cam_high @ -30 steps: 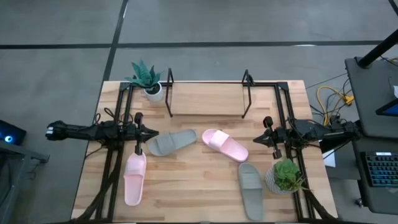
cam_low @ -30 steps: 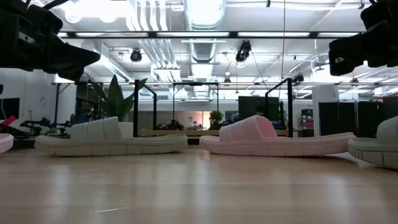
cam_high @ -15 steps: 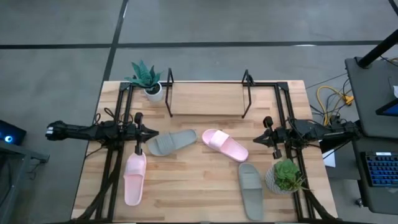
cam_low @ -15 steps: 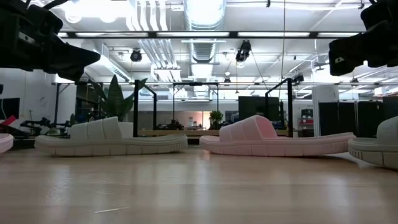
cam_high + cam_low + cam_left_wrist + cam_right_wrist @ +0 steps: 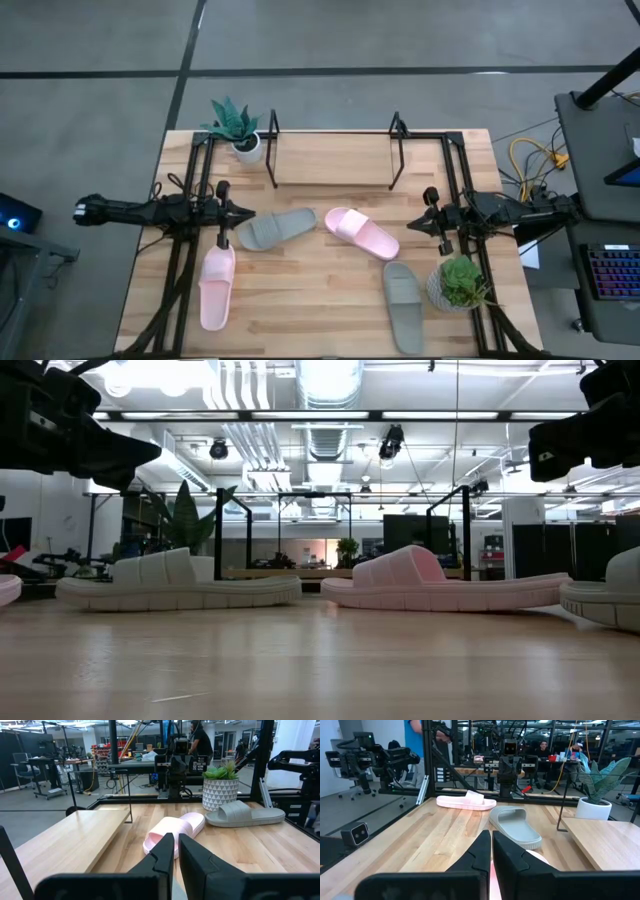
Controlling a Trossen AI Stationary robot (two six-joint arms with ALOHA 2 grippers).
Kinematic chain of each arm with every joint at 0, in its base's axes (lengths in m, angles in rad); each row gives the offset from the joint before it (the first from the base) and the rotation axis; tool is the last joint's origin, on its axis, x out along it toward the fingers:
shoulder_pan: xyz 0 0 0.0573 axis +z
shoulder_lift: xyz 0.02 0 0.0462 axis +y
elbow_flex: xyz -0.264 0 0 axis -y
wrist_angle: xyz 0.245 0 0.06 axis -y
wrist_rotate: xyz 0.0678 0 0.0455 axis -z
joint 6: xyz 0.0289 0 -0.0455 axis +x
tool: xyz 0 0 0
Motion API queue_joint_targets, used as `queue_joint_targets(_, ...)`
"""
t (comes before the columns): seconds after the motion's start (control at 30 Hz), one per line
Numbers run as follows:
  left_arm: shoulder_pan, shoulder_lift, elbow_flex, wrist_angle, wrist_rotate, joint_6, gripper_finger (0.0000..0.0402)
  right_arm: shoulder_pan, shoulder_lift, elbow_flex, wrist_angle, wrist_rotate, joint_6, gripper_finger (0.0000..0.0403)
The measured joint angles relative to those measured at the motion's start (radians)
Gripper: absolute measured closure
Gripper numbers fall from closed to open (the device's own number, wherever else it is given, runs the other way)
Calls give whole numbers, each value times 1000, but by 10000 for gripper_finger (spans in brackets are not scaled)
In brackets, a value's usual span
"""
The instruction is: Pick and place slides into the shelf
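In the high view, four slides lie sole-down on the table. One grey-green slide [image 5: 275, 228] and one pink slide [image 5: 362, 232] are at the middle. A second pink slide [image 5: 216, 287] is near the left front, and a second grey-green slide [image 5: 402, 305] near the right front. The shelf [image 5: 332, 160] stands at the far edge, its wooden board bare. My left gripper [image 5: 222, 215] hovers shut just left of the middle grey-green slide. My right gripper [image 5: 432, 222] hovers shut to the right of the middle pink slide. Neither touches anything.
A potted plant [image 5: 236, 127] stands at the far left corner beside the shelf. Another potted plant [image 5: 458, 283] stands near the right front, beside the grey-green slide. Black arm-mount frames run along both table sides. Bare wood lies along the middle of the near edge.
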Motion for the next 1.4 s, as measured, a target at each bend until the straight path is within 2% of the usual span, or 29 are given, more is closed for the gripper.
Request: queue_joint_targets(1.4, 0, 0, 0, 1, -1, 27, 389, 0, 0, 0, 5, 0, -3, 394)
